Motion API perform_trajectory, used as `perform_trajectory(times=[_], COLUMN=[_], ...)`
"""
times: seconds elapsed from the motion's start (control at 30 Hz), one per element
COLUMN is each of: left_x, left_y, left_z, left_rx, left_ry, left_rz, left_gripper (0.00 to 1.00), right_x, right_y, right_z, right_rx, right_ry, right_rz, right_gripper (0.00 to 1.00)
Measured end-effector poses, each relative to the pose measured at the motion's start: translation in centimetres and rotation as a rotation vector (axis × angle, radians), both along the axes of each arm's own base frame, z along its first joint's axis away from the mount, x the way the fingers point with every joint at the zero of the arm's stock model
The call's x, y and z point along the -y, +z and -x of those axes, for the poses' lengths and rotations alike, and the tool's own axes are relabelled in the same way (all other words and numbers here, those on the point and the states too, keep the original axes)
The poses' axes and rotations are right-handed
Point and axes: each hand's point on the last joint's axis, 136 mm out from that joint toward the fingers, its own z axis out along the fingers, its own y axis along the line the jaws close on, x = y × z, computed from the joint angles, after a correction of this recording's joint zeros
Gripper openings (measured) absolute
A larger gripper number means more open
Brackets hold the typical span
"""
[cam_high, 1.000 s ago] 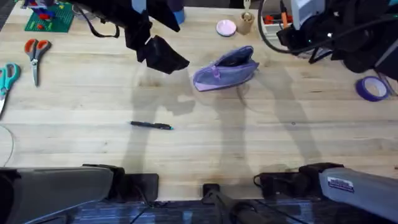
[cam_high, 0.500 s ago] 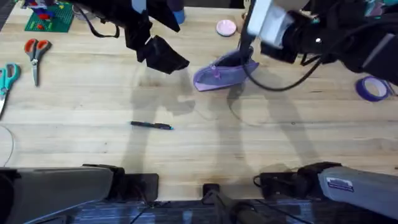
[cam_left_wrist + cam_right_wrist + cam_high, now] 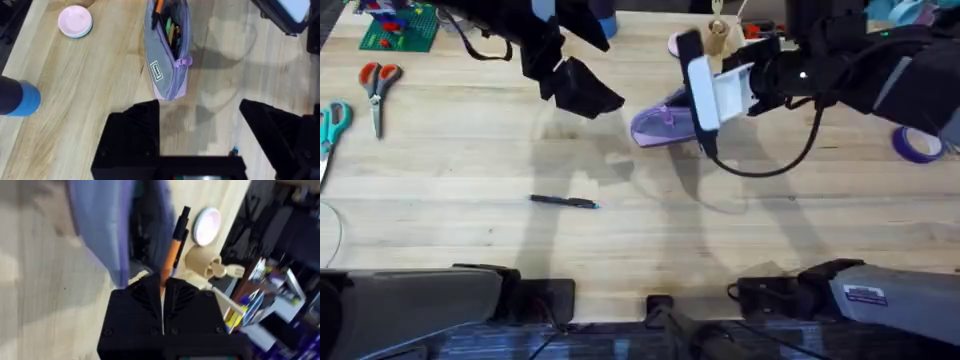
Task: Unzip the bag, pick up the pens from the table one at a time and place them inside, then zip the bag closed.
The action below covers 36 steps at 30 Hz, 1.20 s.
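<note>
The right tool [image 3: 162, 297] is clamped on the orange pen [image 3: 171, 260], which sticks out past the fingertips toward the open mouth of the bag [image 3: 167, 50]; in the overhead view this tool [image 3: 705, 140] hangs right at the bag [image 3: 660, 122], far on the worktop [image 3: 720, 230]. The left tool [image 3: 200, 135] stands with its fingers wide apart, holding nothing, just beside the bag's near end. The black pen [image 3: 563, 201] lies well apart on the bare worktop, toward the arms' bases. The main risk, as I judge it, is the pen tip catching the bag's fabric edge or zipper instead of entering the gap: the bag is soft and nothing pins it, so a push could slide or tip it. The bag already holds things, which may block the pen and leave it poking out, fouling the zipper later. Letting go too high or at a slant could send the pen off the bag onto the worktop.
</note>
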Motion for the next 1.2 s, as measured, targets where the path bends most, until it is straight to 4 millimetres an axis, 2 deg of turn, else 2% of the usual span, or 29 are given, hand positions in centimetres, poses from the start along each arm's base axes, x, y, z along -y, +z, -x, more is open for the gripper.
perform_trajectory(times=[0.27,0.7,0.97,1.2], left_x=[0.0,0.0,0.0,0.0], left_y=[0.0,0.0,0.0,0.0], left_z=[0.0,0.0,0.0,0.0], left_rx=[0.000,0.000,0.000,0.000], left_ry=[0.000,0.000,0.000,0.000], left_rz=[0.000,0.000,0.000,0.000], left_gripper=[0.994,0.994,0.994,0.993], right_x=[0.0,-1.7,-3.7,-5.6], right_y=[-1.0,-3.3,-3.2,-3.6], right_z=[1.0,1.5,0.7,1.5], right_rx=[-0.022,-0.066,-0.042,-0.077], right_ry=[0.139,0.243,0.258,0.260], right_rz=[0.114,0.164,0.073,0.004], right_gripper=[0.030,0.030,0.031,0.031])
